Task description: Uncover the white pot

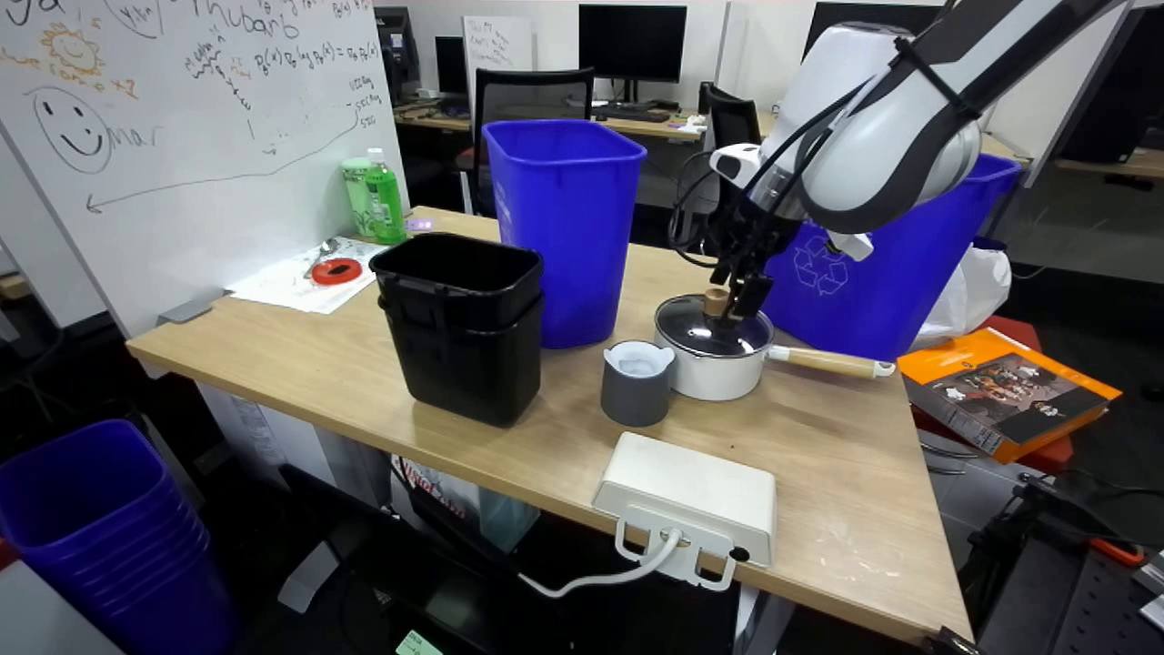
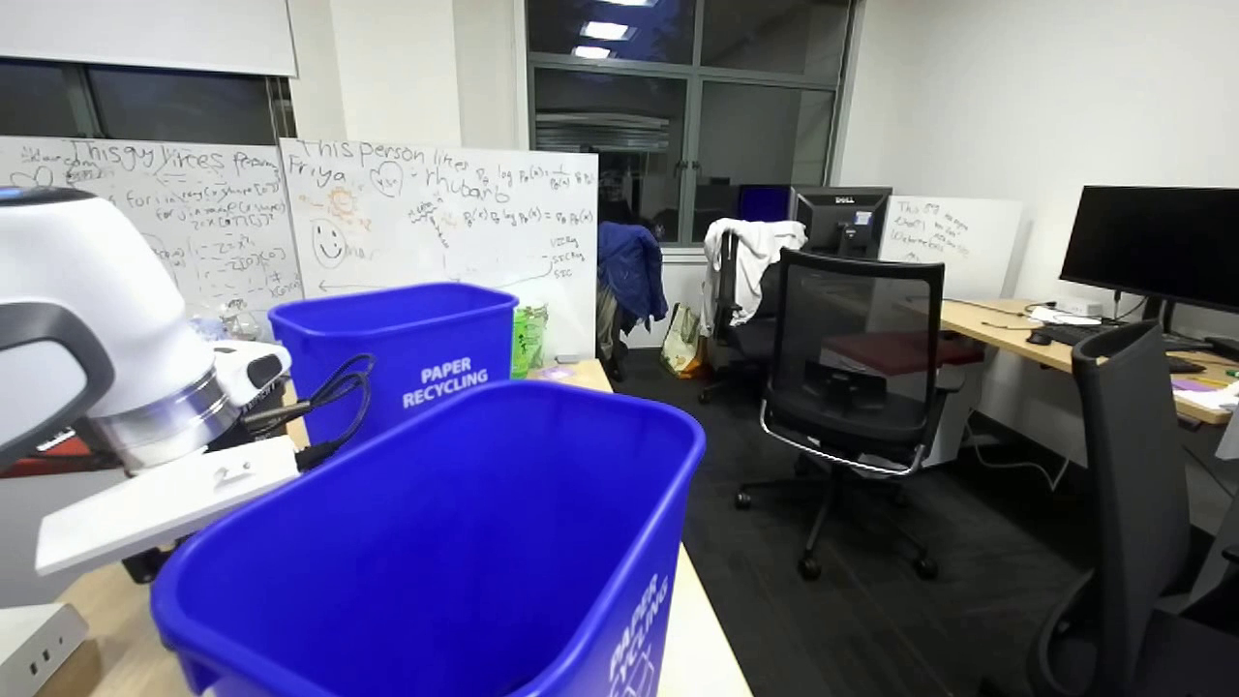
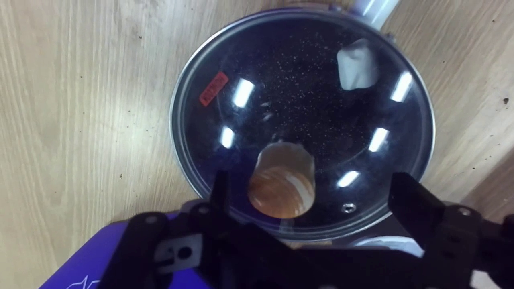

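The white pot (image 1: 718, 377) stands on the table in an exterior view, its pale wooden handle pointing right. The clear glass lid (image 1: 680, 326) with a metal rim sits on it, and its wooden knob (image 1: 716, 301) stands up. In the wrist view the lid (image 3: 305, 108) covers the pot's dark inside; the knob (image 3: 283, 188) lies between the fingers, nearer the left one. My gripper (image 3: 311, 180) is open, with gaps on both sides of the knob. In an exterior view the gripper (image 1: 732, 293) is at the knob. The pot is hidden in an exterior view behind a blue bin (image 2: 436, 542).
A grey cup (image 1: 637, 398) with a white rim stands close beside the pot. A white box (image 1: 688, 482) with a cable lies at the table's front edge. A black bin (image 1: 468, 364) and a blue bin (image 1: 564, 236) stand left; another blue bin (image 1: 864, 291) stands right behind the pot.
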Robot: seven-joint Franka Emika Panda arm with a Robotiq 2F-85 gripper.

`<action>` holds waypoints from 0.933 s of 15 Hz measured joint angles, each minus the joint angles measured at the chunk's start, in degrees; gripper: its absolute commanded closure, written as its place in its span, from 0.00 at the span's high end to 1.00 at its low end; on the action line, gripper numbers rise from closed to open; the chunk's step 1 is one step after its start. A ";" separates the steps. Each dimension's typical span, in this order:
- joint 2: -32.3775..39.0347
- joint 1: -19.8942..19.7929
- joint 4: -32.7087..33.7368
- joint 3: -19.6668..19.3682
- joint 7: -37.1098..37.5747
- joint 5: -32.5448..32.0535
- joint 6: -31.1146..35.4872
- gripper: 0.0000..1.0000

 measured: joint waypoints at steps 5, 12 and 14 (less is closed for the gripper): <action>1.61 -1.45 0.65 1.05 0.03 -0.61 2.38 0.56; 2.84 -2.74 1.90 2.29 0.48 -1.29 4.10 0.39; 2.85 -2.80 1.94 2.30 1.15 -1.89 4.08 0.39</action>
